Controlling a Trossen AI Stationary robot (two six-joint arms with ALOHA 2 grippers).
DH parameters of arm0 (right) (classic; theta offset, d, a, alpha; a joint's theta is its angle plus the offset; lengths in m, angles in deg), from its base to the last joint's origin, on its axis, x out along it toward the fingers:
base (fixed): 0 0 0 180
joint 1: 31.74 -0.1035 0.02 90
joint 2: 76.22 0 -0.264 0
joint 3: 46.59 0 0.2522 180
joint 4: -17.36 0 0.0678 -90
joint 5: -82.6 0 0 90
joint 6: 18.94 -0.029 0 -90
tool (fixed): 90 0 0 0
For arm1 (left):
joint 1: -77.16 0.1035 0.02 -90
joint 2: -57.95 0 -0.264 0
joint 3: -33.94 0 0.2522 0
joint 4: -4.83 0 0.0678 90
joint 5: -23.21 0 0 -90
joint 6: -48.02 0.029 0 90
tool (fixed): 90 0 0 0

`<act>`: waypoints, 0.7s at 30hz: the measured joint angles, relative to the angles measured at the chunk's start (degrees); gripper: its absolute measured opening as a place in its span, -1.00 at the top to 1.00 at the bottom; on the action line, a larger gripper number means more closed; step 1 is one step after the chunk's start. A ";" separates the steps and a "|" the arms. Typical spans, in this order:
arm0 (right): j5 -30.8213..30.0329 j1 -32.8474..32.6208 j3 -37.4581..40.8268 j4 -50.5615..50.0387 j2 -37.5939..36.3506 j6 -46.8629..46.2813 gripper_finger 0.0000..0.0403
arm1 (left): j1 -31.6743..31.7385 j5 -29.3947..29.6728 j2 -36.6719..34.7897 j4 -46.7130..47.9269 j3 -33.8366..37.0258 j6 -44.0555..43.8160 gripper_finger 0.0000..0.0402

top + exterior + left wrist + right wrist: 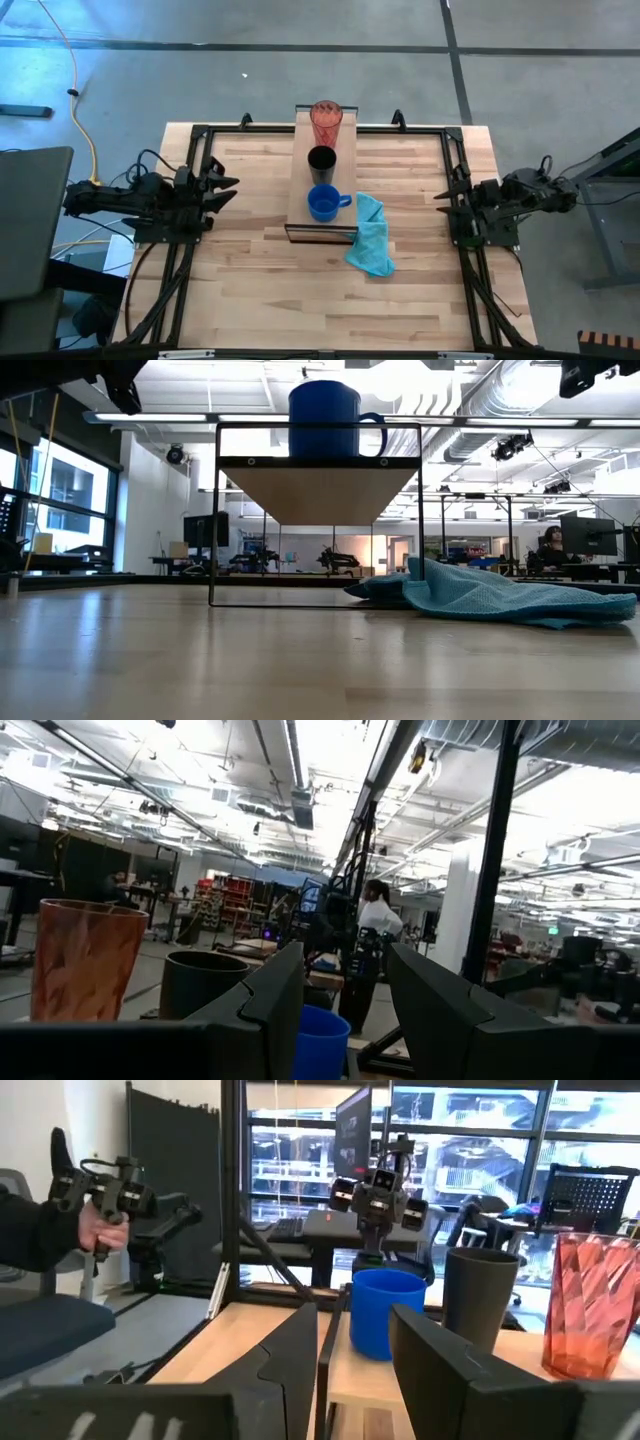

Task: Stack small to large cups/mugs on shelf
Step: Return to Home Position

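Three vessels stand in a row on the light-wood shelf (298, 170), each on its own base. The red-orange tumbler (325, 122) is at the far end, the black cup (321, 160) in the middle, and the blue mug (322, 203) nearest, its handle toward the table's right. My left gripper (226, 190) is at the table's left edge, open, pointing toward the shelf with nothing between its fingers (270, 1010). At the right edge my right gripper (443, 195) is open too and faces the mug (385, 1312).
A light-blue cloth (370, 236) lies crumpled on the tabletop beside the shelf's near right corner. The black frame (215, 510) lifts the shelf above the table. A person's hand (100, 1230) holds a device beyond the table. Bare wood lies toward the near edge.
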 joint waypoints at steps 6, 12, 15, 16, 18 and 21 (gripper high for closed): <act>4.42 0.00 1.38 0.19 0.00 -3.63 0.41 | 0.00 -0.92 0.02 -0.39 0.00 -0.65 0.31; 7.59 0.00 7.71 2.84 0.00 -8.85 0.41 | -0.02 -5.61 0.02 0.23 0.00 -2.53 0.31; 8.58 0.02 11.75 9.55 0.00 -8.86 0.41 | -0.02 -8.37 0.02 0.35 0.00 -4.00 0.31; 8.91 0.10 13.01 11.69 0.00 -8.87 0.41 | -0.02 -8.90 0.02 0.33 0.00 -4.51 0.31; 10.30 0.89 15.10 14.50 0.01 -9.58 0.41 | -0.02 -9.17 0.02 0.23 0.00 -4.94 0.31; 14.93 3.55 17.47 17.26 0.02 -12.60 0.41 | -0.02 -9.16 0.02 -0.59 0.00 -4.98 0.31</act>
